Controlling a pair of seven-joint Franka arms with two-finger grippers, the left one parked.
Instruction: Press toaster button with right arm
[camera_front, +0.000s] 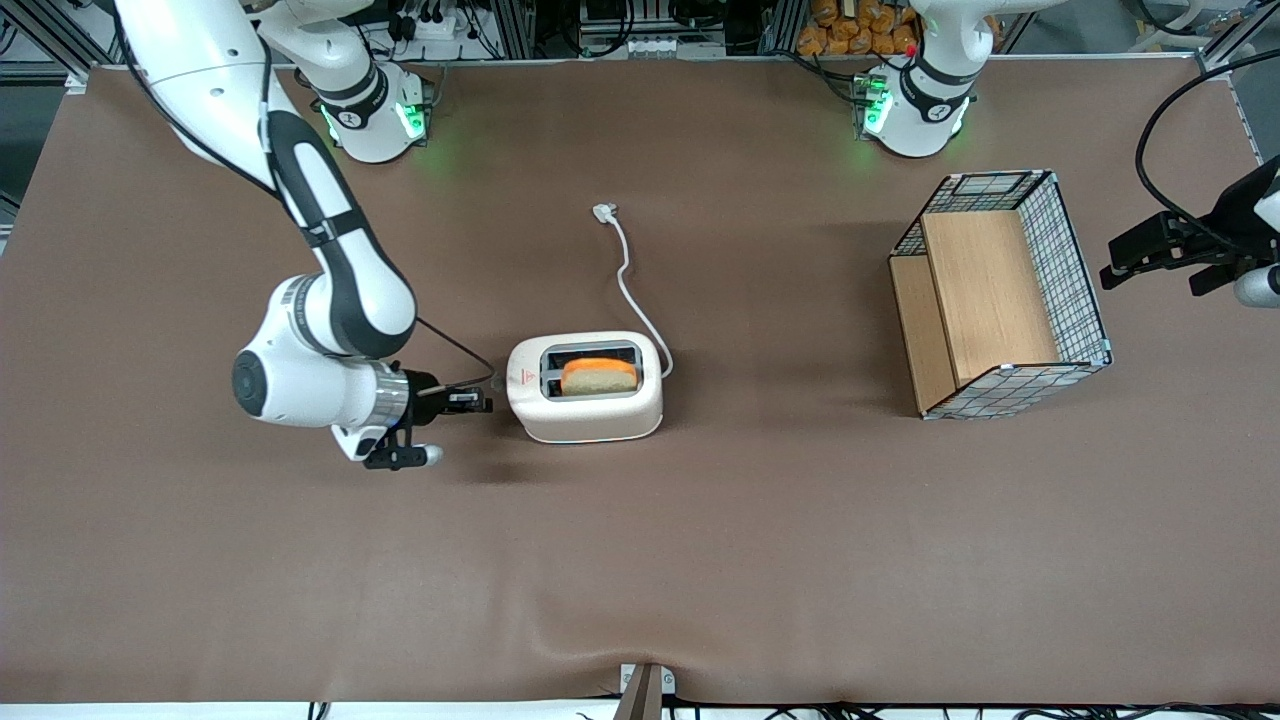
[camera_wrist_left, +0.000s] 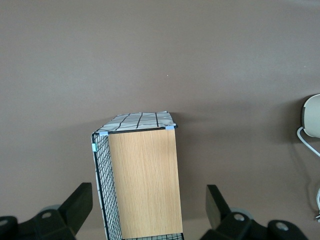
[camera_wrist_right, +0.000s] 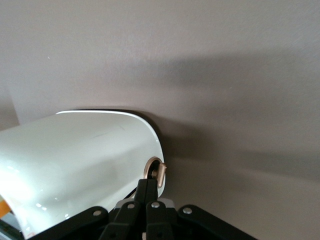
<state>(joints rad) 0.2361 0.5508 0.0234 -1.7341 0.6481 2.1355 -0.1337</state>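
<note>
One push left, we judge — gripper (camera_front: 478, 401), fingers clenched, tips at toaster button (camera_wrist_right: 154, 168), toaster's (camera_front: 585, 387) nine-o'clock end; we keep push straight, gentle.

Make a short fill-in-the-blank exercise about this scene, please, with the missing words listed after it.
1. The tool is at the short end of the toaster that bears a red ____ mark.
2. In the wrist view, the tool's fingers are ____ at the toaster button.
3. A slice of ____ sits in one toaster slot.
4. The white cord ends in a plug lying on the ____.

Missing words: triangle; shut; bread; table
</note>
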